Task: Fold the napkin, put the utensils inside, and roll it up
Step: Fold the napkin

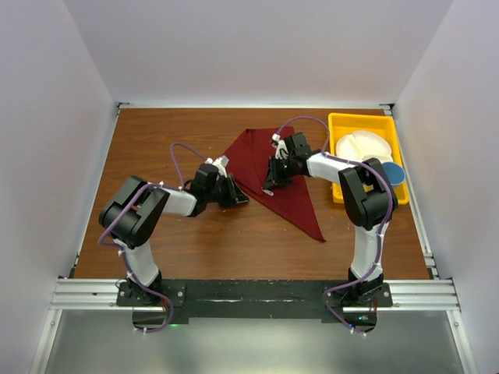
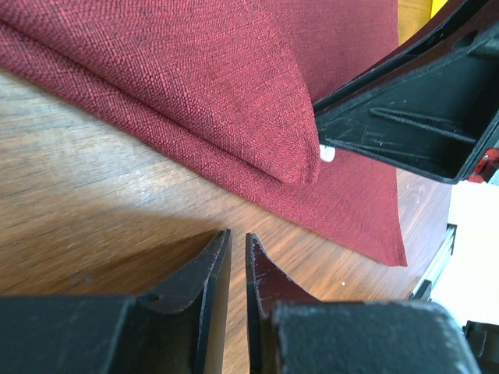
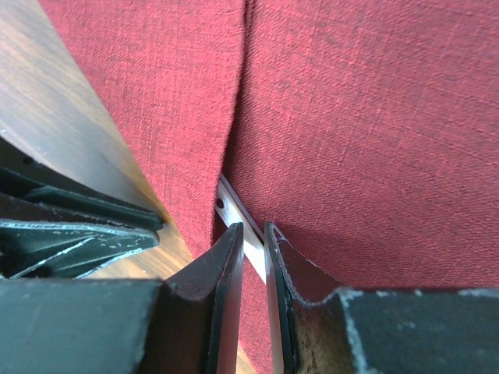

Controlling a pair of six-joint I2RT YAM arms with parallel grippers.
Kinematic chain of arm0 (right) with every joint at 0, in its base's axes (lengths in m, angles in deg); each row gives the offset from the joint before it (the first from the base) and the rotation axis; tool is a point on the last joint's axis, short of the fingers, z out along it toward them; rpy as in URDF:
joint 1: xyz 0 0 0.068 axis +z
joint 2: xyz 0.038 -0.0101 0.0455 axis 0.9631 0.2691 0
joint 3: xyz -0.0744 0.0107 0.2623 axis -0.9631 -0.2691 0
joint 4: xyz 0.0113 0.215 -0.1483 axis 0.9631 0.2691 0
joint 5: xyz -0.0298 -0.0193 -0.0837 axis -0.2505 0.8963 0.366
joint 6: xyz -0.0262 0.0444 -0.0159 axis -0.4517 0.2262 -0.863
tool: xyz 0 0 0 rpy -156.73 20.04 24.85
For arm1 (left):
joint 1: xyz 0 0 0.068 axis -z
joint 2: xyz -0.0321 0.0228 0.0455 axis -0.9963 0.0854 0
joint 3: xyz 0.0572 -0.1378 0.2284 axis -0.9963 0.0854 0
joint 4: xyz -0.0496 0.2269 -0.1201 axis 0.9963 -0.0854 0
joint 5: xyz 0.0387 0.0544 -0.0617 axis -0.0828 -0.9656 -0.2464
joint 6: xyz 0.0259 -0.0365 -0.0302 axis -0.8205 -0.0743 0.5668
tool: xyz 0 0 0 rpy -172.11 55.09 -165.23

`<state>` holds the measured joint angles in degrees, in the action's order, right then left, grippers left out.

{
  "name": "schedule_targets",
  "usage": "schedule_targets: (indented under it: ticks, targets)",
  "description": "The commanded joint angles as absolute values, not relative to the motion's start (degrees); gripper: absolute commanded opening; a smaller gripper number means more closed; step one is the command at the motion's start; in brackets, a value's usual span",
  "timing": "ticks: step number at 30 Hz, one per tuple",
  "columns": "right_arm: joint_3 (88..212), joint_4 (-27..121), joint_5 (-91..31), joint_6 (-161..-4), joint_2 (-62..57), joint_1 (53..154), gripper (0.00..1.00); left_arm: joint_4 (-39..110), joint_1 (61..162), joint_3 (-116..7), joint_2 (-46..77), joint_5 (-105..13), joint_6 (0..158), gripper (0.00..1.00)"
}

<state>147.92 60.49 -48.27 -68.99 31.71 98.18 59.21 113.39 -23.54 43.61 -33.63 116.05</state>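
Right gripper (image 3: pixel 253 234) pinches slim silvery utensil (image 3: pixel 232 212), clear only from its wrist; left gripper (image 2: pixel 238 238) narrow, empty; maroon cloth napkin (image 1: pixel 253 152) folded triangular.

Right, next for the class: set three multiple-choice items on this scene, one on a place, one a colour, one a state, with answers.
1. What colour is the napkin? A dark red; B green; C white.
2. Where is the white plate? A on the napkin; B in the yellow bin; C on the floor.
3. How is the left gripper? A wide open; B gripping the napkin; C shut, empty.
Answers: A, maroon cloth in every view; B, the bin's walls surround it; C, its fingers nearly meet over the table, nothing between.
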Motion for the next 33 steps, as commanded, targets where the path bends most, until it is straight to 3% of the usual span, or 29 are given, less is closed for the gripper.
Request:
schedule_targets:
  ticks: [1, 16, 19, 21, 23, 28, 33]
  targets:
    - [146.61, 58.51, -50.71, -68.32, 28.48, 99.17, 0.21, 60.43, 113.93, -25.26, 44.5, -34.43, 115.81, 0.18]
    - [149.14, 62.45, -47.82, -70.25, 26.73, 99.7, 0.22, 59.91, 114.19, -24.3, 42.05, -34.78, 114.5, 0.2]
    - [153.26, 72.19, -36.42, -69.29, 23.23, 99.61, 0.35, 57.28, 114.19, -22.54, 35.91, -35.92, 112.22, 0.26]
    - [153.28, 78.09, -28.06, -67.54, 19.89, 99.52, 0.5, 53.43, 114.28, -20.87, 28.88, -36.97, 109.85, 0.36]
    - [150.13, 80.9, -24.8, -66.48, 13.04, 99.61, 0.63, 50.78, 114.28, -19.65, 21.24, -38.56, 108.26, 0.47]
    - [135.74, 83.2, -17.85, -58.76, -2.69, 99.52, 0.83, 43.12, 114.19, -20.34, 8.76, -40.67, 106.32, 0.54]
    - [127.55, 89.79, -15.2, -46.64, -15.44, 99.17, 0.85, 41.62, 114.28, -21.31, 3.11, -41.55, 107.02, 0.54]
